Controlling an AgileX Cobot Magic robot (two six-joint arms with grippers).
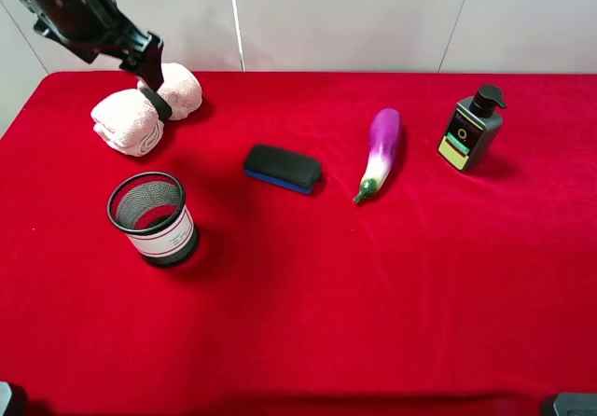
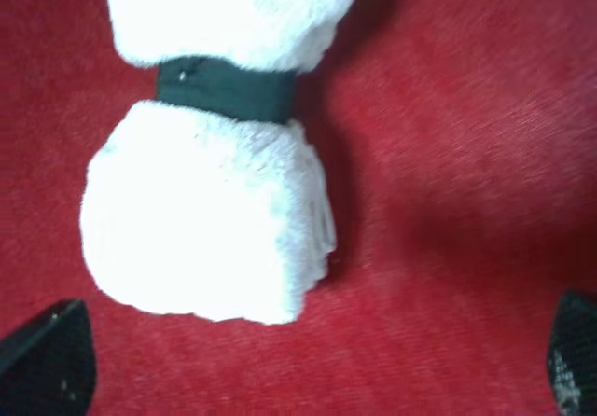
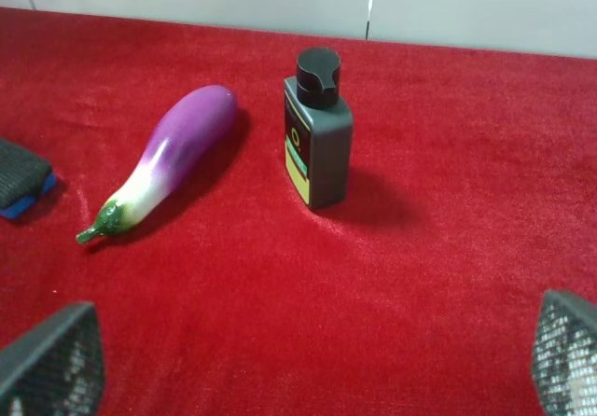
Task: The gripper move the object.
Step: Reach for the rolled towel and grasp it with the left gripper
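One red table (image 1: 373, 323), front half bare. One towel (image 1: 140, 110) far-left near back edge, behind one mesh cup (image 1: 154, 218). One eggplant (image 1: 381, 150), sponge (image 1: 282, 168), bottle (image 1: 471, 131). Left gripper (image 2: 308, 360) spread wide, empty, over towel. Right gripper (image 3: 308, 365), only in wrist view, wide, empty.

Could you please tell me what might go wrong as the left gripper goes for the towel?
1. The open left gripper seems lined up with one fluffy end of the towel, not its black band. A grip there may squash the soft roll and slip off.
2. The mesh cup stands close in front of the towel. A low carry that way could knock it over.
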